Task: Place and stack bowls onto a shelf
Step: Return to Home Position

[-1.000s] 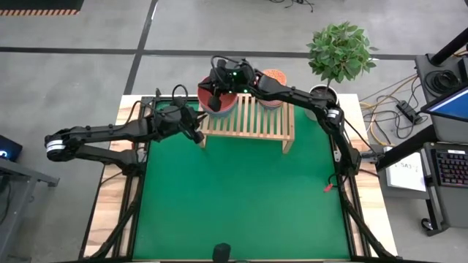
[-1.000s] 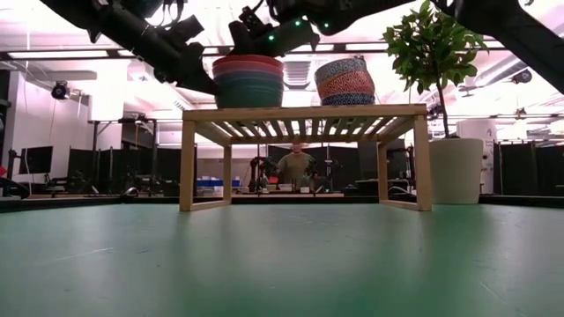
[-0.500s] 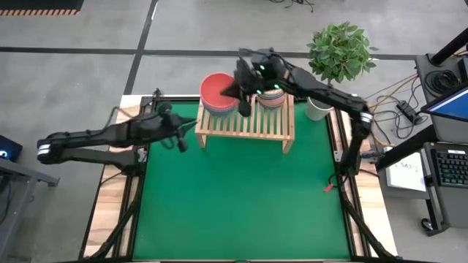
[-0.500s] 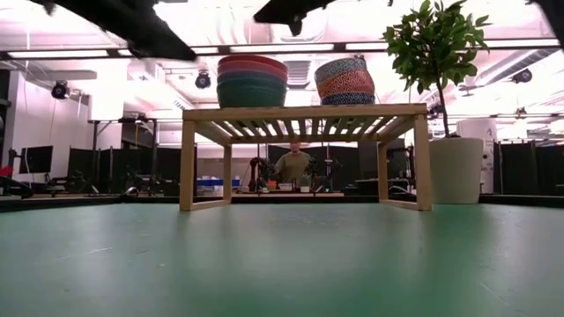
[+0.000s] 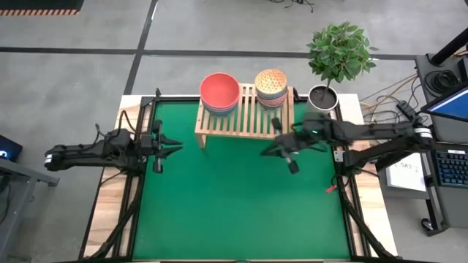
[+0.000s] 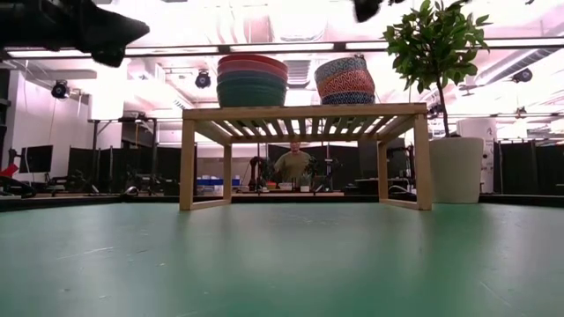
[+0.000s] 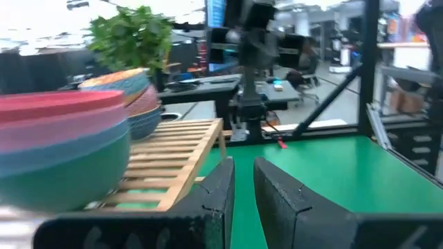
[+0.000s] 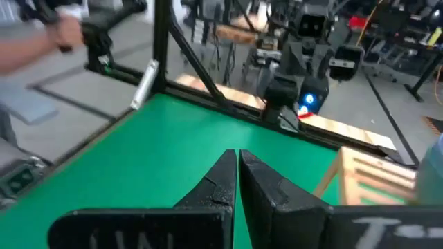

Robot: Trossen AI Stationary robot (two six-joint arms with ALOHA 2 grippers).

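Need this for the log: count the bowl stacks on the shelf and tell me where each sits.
2. A plain stack at the shelf's left end, a patterned stack near its right end; nested bowls may be hidden.

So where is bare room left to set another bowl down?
The green mat before the shelf is bare between the left gripper and right gripper. On the shelf the front part and the slats between the stacks are free; the red-topped stack and patterned stack crowd the back.
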